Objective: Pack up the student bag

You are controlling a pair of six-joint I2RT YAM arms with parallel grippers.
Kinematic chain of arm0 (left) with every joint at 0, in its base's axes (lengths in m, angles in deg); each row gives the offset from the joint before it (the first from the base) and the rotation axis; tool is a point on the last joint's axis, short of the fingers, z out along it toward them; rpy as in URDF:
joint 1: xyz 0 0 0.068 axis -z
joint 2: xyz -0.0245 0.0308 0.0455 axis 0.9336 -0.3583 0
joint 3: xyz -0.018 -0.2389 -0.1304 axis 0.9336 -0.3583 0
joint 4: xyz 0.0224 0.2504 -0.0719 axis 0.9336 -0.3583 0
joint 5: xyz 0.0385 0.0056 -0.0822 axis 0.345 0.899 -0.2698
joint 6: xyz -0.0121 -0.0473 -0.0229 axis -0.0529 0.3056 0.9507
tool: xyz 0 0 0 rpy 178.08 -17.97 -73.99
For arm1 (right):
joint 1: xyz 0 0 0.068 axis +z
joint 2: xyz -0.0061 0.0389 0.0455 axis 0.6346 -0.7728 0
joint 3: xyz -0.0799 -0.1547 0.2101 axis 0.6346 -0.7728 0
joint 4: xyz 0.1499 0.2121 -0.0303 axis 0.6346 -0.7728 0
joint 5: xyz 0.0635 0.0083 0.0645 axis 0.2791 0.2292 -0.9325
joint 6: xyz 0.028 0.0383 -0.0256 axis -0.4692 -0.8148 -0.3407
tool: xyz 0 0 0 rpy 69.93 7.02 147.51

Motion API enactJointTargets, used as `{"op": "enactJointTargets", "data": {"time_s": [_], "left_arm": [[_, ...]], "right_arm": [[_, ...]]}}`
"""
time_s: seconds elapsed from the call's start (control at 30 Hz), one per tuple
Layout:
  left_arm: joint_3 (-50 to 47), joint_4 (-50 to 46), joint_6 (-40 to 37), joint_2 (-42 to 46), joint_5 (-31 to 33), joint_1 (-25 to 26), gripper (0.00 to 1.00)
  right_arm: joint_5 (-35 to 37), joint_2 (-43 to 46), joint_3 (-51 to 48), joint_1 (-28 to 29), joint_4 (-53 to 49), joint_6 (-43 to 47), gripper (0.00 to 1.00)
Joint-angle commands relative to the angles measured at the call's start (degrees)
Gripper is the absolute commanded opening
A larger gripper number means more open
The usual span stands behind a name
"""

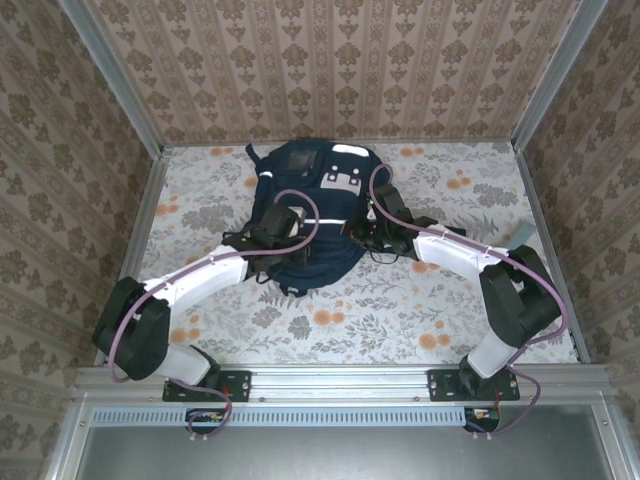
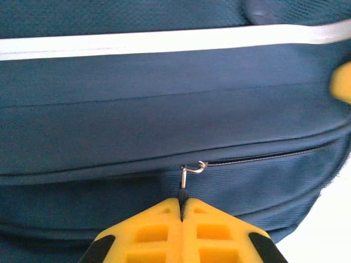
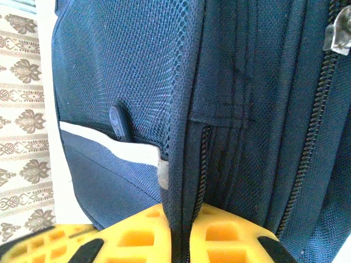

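The student bag [image 1: 305, 215], a navy backpack with a white stripe [image 2: 164, 41] and grey-white patches, lies flat at the table's middle back. My left gripper [image 1: 283, 228] rests on its left side; in the left wrist view its yellow fingers [image 2: 181, 211] are shut on the dark zipper pull [image 2: 185, 189], whose metal ring hangs from the slider [image 2: 194, 167]. My right gripper [image 1: 372, 232] presses against the bag's right side. In the right wrist view its fingers [image 3: 181, 241] are shut on a fold of the bag's mesh side seam [image 3: 184, 164] beside a zipper track.
The bag lies on a floral tablecloth [image 1: 420, 300]. Patterned walls enclose the table on three sides, with metal posts [image 1: 110, 70] at the corners. A second zipper with a metal slider [image 3: 340, 33] runs along the bag's right edge.
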Motion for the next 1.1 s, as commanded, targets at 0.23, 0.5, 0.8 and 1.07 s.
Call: {"op": "enactJointTargets", "data": {"time_s": [0.23, 0.5, 0.8, 1.07], "left_arm": [[-5.1, 5.6, -2.2, 10.1, -2.8, -3.8, 0.0], [-5.5, 11.8, -0.9, 10.2, -8.1, 2.8, 0.0], [-1.6, 2.6, -2.0, 5.8, -1.4, 1.3, 0.18], [-2.6, 1.8, -5.1, 5.6, -2.7, -5.5, 0.44]], "right_arm": [[-0.7, -4.9, 7.8, -7.2, -6.5, 13.2, 0.09], [-3.8, -2.8, 11.1, -9.8, -6.3, 14.7, 0.47], [0.7, 9.4, -2.6, -7.3, -1.8, 2.6, 0.62], [1.3, 4.8, -0.8, -0.5, -0.7, -10.7, 0.58]]}}
